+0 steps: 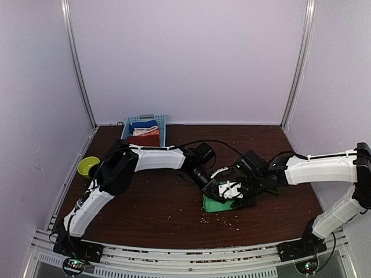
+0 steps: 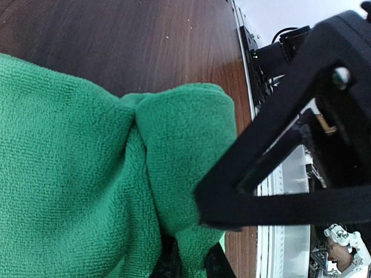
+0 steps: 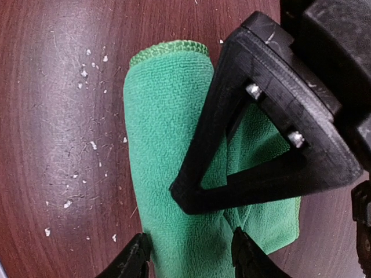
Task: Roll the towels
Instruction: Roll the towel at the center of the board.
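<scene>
The green towel (image 1: 215,204) lies partly rolled on the dark table, between the two arms. In the right wrist view the green towel (image 3: 168,133) is a thick roll, and my right gripper (image 3: 191,258) is part open around it, one fingertip on each side. My left gripper (image 2: 191,263) is shut on a pinched fold of the green towel (image 2: 69,174) at the roll's flat part. In the top view my left gripper (image 1: 213,185) and right gripper (image 1: 231,191) meet over the towel, their fingers crossing. The rust towel (image 1: 143,139) lies in the basket at the back.
A blue basket (image 1: 164,131) at the back left also holds a blue cloth (image 1: 145,124) and a pale cloth. A yellow-green bowl (image 1: 88,167) stands at the table's left edge. White crumbs dot the table (image 1: 174,214) around the towel.
</scene>
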Available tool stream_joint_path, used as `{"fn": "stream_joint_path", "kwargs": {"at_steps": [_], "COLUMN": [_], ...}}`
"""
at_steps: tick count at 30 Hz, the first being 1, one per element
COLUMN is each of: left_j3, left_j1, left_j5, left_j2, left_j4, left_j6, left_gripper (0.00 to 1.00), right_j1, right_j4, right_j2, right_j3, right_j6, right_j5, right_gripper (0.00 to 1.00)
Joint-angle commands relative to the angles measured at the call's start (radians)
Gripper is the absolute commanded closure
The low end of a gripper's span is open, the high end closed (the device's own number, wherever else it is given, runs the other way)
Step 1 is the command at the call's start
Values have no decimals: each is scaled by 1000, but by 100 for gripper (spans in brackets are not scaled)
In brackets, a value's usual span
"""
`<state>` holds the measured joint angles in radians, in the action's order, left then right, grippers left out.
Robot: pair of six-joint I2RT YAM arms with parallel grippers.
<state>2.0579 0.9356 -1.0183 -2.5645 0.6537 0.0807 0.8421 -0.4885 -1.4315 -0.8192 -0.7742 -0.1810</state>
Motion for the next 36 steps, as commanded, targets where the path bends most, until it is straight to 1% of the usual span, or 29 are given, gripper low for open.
{"fn": "stream_joint_path", "kwargs": {"at_steps": [1, 4, 7, 8, 10, 12, 14, 17, 19, 21, 23, 25, 28, 31, 34, 36], "left_j3": [-20, -15, -12, -13, -19, -58, -211, -453, -585, -671, -716, -786, -904, -986, -1035, -1019], "left_j1": [3, 2, -2, -4, -12, -25, -42, -79, -84, -86, -83, -72, -23, 33, 116, 187], "left_j5": [57, 65, 84, 102, 170, 292, 430, 563, 655, 740, 797, 859, 993, 1101, 1154, 1169], "left_j2": [-66, -65, -51, -40, -6, 65, 190, 405, 524, 615, 661, 721, 827, 880, 890, 871], "left_j4": [93, 93, 93, 93, 92, 42, -99, -334, -450, -503, -503, -545, -647, -713, -761, -775], "left_j6": [8, 2, -15, -24, -39, -42, -9, 51, 53, 35, 11, -7, -87, -220, -372, -476], "left_gripper": [87, 84, 78, 76, 68, 60, 53, 48, 44, 40, 39, 38, 38, 38, 38, 37], "right_j1": [12, 11, 11, 11, 8, -1, -30, -86, -129, -173, -219, -274, -358, -410, -440, -452], "right_j4": [78, 70, 40, 20, -25, -73, -122, -196, -262, -337, -414, -492, -617, -698, -743, -740], "right_j2": [-36, -69, -101, -112, -135, -153, -163, -176, -193, -230, -285, -362, -487, -596, -688, -738], "right_j3": [33, 37, 32, 25, 4, -16, -27, -54, -84, -130, -186, -251, -354, -442, -526, -557], "right_j6": [-31, -46, -52, -51, -42, -31, -21, -23, -32, -41, -58, -82, -134, -154, -133, -79], "right_j5": [42, 44, 20, 2, -36, -93, -153, -249, -311, -377, -442, -512, -603, -647, -656, -643], "right_gripper": [49, 53, 63, 68, 76, 82, 85, 87, 87, 87, 87, 87, 88, 89, 89, 89]}}
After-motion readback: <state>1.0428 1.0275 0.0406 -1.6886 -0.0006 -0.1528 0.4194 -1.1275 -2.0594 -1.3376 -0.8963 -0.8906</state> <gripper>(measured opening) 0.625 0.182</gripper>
